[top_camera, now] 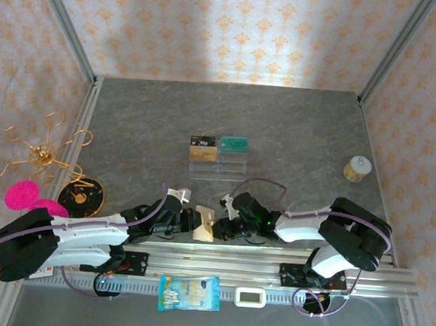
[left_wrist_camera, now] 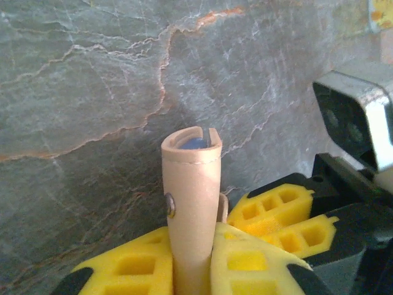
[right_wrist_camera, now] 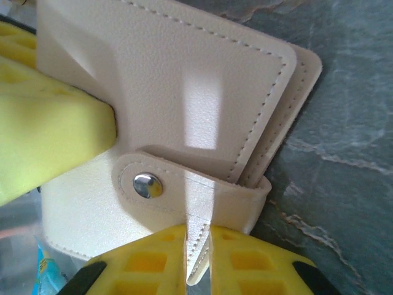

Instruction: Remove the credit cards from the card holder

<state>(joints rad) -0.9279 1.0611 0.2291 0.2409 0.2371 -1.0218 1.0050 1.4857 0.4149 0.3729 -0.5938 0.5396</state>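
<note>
Yellow L jaws clench card holder [left_wrist_camera: 191, 196] upright; R jaws part open by its snap tab [right_wrist_camera: 190, 187].

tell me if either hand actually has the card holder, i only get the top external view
Observer: The left hand is clamped on the card holder, which stands edge-on between its yellow pads.
Operator: and the right one
Observer: The right hand holds nothing yet, part open by the snap tab.
Operator: snap undone yet
Observer: No, the tab lies flat across the holder, its stud seated; it looks shut.
</note>
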